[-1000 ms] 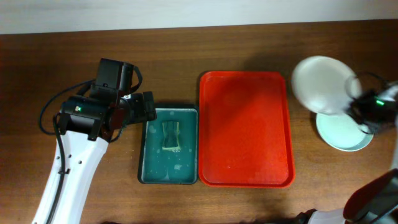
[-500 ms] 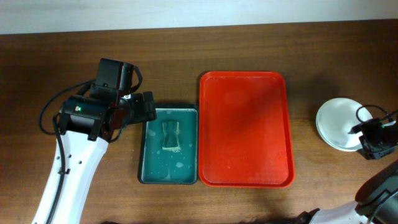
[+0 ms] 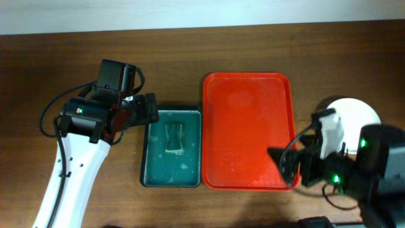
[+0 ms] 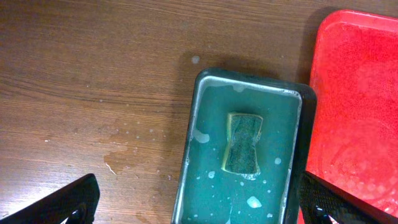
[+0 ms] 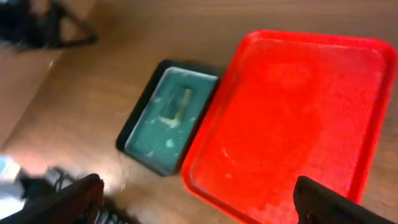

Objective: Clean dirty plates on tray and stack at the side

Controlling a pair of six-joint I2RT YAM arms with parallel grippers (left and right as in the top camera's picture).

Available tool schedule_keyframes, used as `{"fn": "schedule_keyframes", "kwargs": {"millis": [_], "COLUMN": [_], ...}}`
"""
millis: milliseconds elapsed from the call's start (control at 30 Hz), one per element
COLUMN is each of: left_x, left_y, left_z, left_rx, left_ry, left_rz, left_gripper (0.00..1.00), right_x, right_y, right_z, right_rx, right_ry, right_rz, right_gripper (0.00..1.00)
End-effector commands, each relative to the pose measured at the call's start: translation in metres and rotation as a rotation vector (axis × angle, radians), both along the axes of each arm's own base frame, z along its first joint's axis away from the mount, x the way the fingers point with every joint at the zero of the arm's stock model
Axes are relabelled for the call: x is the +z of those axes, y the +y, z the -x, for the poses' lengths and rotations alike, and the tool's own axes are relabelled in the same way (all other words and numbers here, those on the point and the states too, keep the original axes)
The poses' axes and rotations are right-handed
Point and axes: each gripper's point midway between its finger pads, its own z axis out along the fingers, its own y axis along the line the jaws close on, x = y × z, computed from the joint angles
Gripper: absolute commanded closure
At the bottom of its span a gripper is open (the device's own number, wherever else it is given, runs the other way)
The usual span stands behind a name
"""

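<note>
The red tray (image 3: 250,95) lies empty in the middle of the table, also filling the right wrist view (image 5: 298,106). The plates (image 3: 357,112) sit stacked on the wood to the tray's right; the top one is white, and my right arm covers their near part. My right gripper (image 3: 286,166) hangs open over the tray's front right corner, nothing between its fingers (image 5: 199,211). My left gripper (image 3: 147,111) is open and empty above the left part of the dark green tray (image 4: 298,155).
A worn sponge (image 4: 242,143) lies in the wet dark green tray (image 3: 152,171), which stands just left of the red one. Water drops spot the wood (image 4: 118,162) beside it. The table's far edge meets a pale wall (image 3: 202,12).
My right gripper opened and left the white plate on the stack at the right. That arm then swung left to the red tray's front right corner. The left arm stayed still.
</note>
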Motion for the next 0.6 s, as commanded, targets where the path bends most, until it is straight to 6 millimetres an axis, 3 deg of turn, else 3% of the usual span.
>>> {"fn": "schedule_keyframes", "kwargs": {"millis": [0, 233, 333, 400, 433, 567], "left_x": [0.007, 0.007, 0.007, 0.007, 0.007, 0.007], "left_y": [0.003, 0.003, 0.003, 0.003, 0.003, 0.003], "left_z": [-0.001, -0.001, -0.001, -0.001, -0.001, -0.001], "left_rx": [0.005, 0.005, 0.005, 0.005, 0.005, 0.005], "left_ry": [-0.023, -0.023, -0.023, -0.023, -0.023, -0.023], "left_rz": [-0.007, -0.006, -0.007, -0.006, -0.006, -0.007], "left_gripper": [0.01, 0.01, 0.01, 0.00, 0.00, 0.01], "right_x": [0.001, 0.003, 0.039, 0.043, 0.038, -0.018], "right_y": [0.007, 0.004, 0.007, 0.007, 0.006, -0.006], "right_z": [0.009, 0.004, -0.013, -0.014, -0.011, -0.001], "right_rx": [0.050, 0.043, 0.120, 0.130, 0.132, 0.066], "right_ry": [-0.018, -0.047, -0.377, -0.529, -0.570, -0.625], "right_rz": [0.025, 0.049, 0.138, 0.162, 0.168, 0.198], "right_gripper": [0.02, 0.02, 0.02, 0.02, 0.02, 0.02]}}
